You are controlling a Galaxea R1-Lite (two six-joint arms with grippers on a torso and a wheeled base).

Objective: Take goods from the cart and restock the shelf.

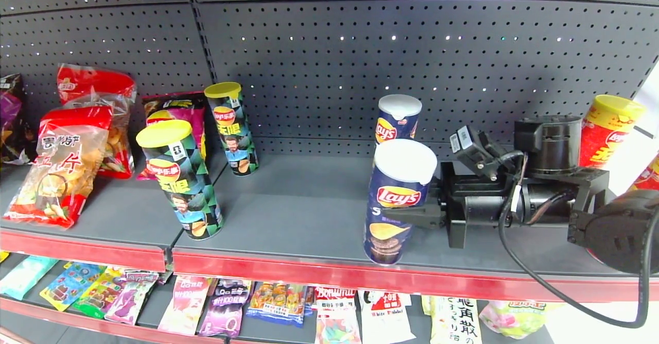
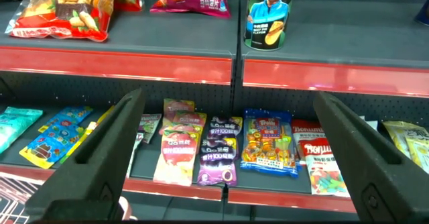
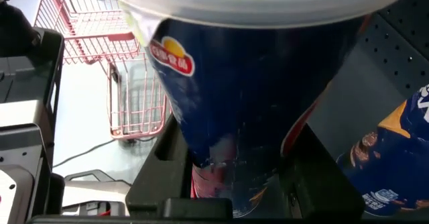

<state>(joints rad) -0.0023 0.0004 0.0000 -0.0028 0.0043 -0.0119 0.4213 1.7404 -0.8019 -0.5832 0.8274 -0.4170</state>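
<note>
Bright, even light falls from above. Pinpoints of light shine through the holes of the pegboard [image 1: 360,50]. The white lid of the blue can [image 1: 396,205] glares pale in the head and right wrist views. The lower shelf [image 1: 154,328] lies in softer shade. The red shelf edge [image 1: 329,272] bows toward the frame's sides.

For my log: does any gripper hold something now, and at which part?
The right gripper grips the blue chip can at mid-body. The left gripper is open and empty.
</note>
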